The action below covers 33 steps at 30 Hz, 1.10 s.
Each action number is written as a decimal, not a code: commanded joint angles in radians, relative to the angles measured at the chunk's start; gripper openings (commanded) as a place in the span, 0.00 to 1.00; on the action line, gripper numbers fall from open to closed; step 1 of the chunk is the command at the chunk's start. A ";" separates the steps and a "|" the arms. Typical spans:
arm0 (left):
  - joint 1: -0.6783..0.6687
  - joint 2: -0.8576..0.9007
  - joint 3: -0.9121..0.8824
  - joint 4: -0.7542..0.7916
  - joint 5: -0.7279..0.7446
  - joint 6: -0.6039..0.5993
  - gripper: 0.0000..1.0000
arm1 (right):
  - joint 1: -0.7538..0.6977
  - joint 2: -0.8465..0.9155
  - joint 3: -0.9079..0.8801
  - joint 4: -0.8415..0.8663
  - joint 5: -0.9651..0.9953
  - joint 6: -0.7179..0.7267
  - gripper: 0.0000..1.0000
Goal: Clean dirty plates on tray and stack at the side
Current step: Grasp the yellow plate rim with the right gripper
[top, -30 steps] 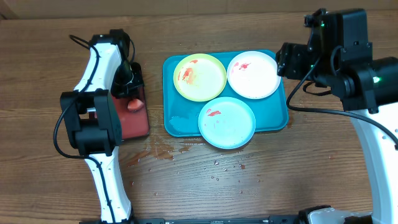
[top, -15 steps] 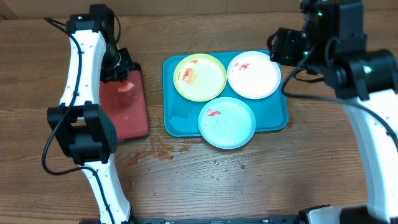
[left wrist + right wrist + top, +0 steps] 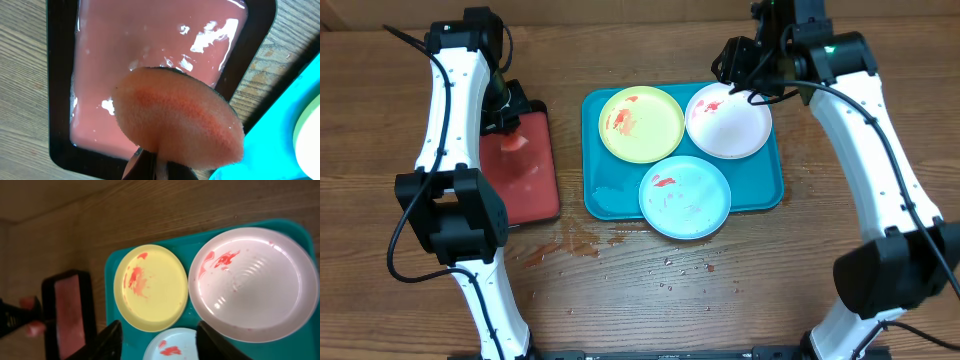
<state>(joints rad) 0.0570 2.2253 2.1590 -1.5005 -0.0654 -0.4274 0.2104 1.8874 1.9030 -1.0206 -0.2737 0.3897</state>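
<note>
The turquoise tray holds three red-smeared plates: yellow-green at back left, white at back right, pale mint-blue at front. My left gripper is shut on a pink sponge and holds it above the black-rimmed red tray. My right gripper is open and empty, hovering above the back of the white plate. The right wrist view shows the yellow-green plate, the white plate, the mint-blue plate and its fingers.
The red tray holds pinkish liquid and lies left of the turquoise tray. Reddish spills and crumbs mark the wooden table in front of the trays.
My right arm swung left and back, from right of the tray to above the white plate. My left gripper lifted the sponge and moved it toward the back of the red tray.
</note>
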 commanded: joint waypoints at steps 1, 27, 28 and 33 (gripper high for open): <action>0.002 -0.024 0.016 -0.003 -0.023 -0.023 0.04 | 0.018 0.050 0.034 0.010 -0.016 0.086 0.46; -0.033 -0.024 0.016 0.012 -0.013 -0.023 0.04 | 0.200 0.368 0.034 0.031 0.191 0.295 0.43; -0.036 -0.024 0.016 0.012 -0.013 -0.023 0.04 | 0.206 0.377 0.034 0.032 0.194 0.296 0.43; -0.045 -0.024 0.016 0.010 -0.014 -0.022 0.04 | 0.215 0.413 0.034 0.012 0.214 0.324 0.43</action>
<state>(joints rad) 0.0227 2.2253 2.1590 -1.4925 -0.0654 -0.4286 0.4202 2.2807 1.9129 -0.9997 -0.0742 0.6819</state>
